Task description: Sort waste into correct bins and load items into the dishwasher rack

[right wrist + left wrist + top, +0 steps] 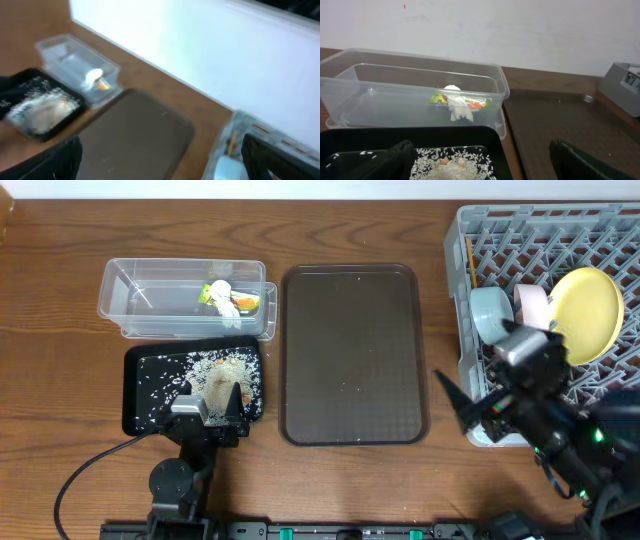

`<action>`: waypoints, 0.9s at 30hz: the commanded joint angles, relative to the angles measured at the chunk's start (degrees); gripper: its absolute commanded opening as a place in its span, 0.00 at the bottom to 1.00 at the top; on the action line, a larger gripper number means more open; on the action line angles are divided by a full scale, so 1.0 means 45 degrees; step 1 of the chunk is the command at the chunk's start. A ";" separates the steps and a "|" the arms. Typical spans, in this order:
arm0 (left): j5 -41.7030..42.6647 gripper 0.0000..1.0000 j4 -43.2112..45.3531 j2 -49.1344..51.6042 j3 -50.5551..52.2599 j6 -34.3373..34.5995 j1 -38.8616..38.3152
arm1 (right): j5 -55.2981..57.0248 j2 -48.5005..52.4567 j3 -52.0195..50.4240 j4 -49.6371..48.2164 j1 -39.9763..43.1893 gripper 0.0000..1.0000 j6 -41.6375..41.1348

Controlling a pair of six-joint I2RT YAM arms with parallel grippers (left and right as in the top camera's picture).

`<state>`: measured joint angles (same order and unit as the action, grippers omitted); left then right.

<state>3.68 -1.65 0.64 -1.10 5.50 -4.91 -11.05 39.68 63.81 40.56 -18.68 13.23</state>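
Observation:
The clear tub (130, 300) holds the green wrapper (243, 303) and white tissue (220, 292); both also show in the left wrist view (457, 102). Rice scraps (215, 372) lie in the black tray (140, 410). My left gripper (212, 402) is open and empty over the tray's near edge, with rice (455, 167) between its fingers (485, 165). The grey rack (470, 230) holds the yellow plate (585, 315), the light blue bowl (490, 315), a whitish dish (533, 305) and chopsticks (469, 260). My right gripper (465, 412) is open and empty high above the rack's left side.
A large dark brown serving tray (350, 350) lies between the bins and the rack, with a few crumbs on it. The blurred right wrist view shows it (135, 130) below the open fingers (160, 160). A black cable (90, 465) runs left of the left arm.

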 commanded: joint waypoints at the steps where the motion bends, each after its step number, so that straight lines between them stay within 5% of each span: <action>1: 0.0044 0.88 -0.0442 -0.0068 0.0194 -0.0121 0.0078 | -0.0636 -0.1107 -0.2220 -0.0685 0.0782 0.99 0.0646; 16: 0.0039 0.88 -0.0442 -0.0068 0.0194 -0.0121 0.0078 | -0.0947 -0.7563 -1.1526 -0.4653 0.1583 0.99 -0.0855; 27: 0.0044 0.88 -0.0442 -0.0068 0.0194 -0.0121 0.0078 | -0.0850 -0.8752 -1.3770 -0.7616 0.1753 0.99 -0.0835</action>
<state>3.66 -1.65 0.64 -1.10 5.52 -4.91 -14.81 0.95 3.11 8.54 -11.46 10.52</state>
